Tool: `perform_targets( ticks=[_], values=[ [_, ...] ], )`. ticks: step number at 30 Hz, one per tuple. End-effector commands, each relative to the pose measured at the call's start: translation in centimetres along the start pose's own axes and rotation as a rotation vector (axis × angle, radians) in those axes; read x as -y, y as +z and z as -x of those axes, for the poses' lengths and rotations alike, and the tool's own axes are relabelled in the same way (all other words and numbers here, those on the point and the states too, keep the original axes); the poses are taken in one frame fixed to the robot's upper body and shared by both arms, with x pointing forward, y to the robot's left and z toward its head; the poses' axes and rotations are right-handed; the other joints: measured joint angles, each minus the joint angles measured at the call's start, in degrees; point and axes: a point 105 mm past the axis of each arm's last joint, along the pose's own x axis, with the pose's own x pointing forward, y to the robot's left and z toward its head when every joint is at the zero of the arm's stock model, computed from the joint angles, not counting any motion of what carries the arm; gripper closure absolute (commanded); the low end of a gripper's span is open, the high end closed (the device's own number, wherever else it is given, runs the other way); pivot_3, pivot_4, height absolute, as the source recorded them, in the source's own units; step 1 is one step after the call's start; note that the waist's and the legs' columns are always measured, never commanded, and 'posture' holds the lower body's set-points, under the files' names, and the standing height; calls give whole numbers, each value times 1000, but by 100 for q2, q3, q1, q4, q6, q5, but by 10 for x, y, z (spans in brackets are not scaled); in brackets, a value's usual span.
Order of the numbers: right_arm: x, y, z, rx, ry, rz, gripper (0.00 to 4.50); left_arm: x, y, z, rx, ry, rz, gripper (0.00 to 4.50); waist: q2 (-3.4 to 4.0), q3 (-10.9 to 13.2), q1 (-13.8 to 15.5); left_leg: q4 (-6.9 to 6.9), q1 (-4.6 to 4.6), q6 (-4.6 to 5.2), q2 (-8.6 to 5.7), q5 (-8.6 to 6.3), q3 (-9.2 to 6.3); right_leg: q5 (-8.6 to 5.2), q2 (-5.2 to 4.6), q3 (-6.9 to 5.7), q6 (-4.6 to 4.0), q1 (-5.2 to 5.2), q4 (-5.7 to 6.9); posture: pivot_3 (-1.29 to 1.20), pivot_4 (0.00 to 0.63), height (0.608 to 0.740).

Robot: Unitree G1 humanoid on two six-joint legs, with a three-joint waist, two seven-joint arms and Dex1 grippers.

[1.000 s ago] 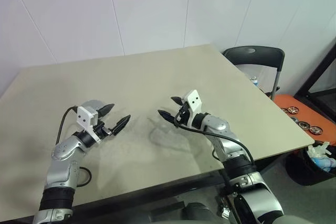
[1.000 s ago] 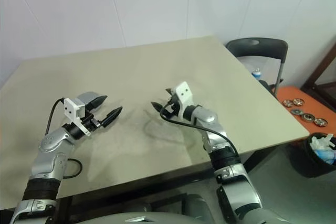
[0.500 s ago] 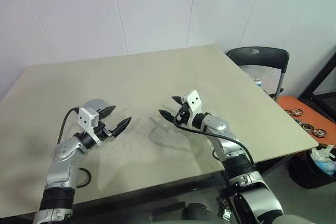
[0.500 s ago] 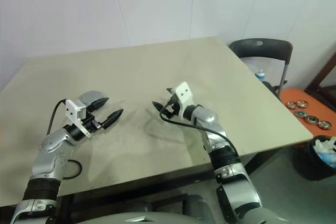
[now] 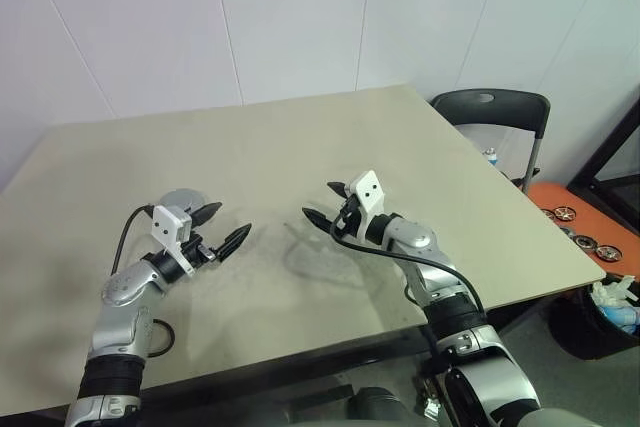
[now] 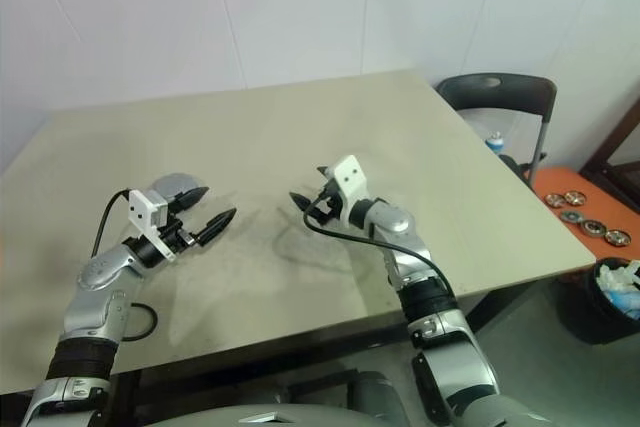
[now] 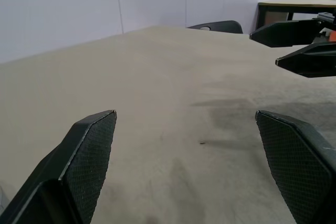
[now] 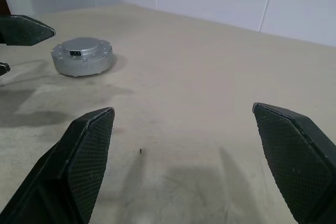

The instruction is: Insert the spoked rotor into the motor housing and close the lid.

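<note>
On the beige table lies a round silver-grey metal disc, the motor housing, thick like a puck, also seen just behind my left gripper. That gripper is open and empty, hovering level beside the housing without touching it. My right gripper is open too, holding nothing, pointing across the table toward the left one. From the left wrist, open fingers frame bare tabletop, with the right gripper's tips beyond. The spoked rotor is hidden.
A dark chair stands past the table's right edge. Lower right, an orange surface carries several small round parts. A dark bin sits beside it.
</note>
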Motion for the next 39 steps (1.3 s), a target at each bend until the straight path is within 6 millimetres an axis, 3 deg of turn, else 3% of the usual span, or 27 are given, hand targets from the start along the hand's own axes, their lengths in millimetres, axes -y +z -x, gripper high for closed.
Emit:
perform_targets(
  ticks=[1,39],
  values=[
    [2,18,-4,53,-2,44,72,0,9,-6,27,-8,-35,0,0,0,0,0,0,0,0,0,0,0,0,0,0,0,0,0,0,740],
    [0,17,-10,52,-8,86,72,-1,12,-6,16,20,-69,0,0,0,-1,0,0,0,0,0,0,0,0,0,0,0,-1,0,0,740]
  ],
)
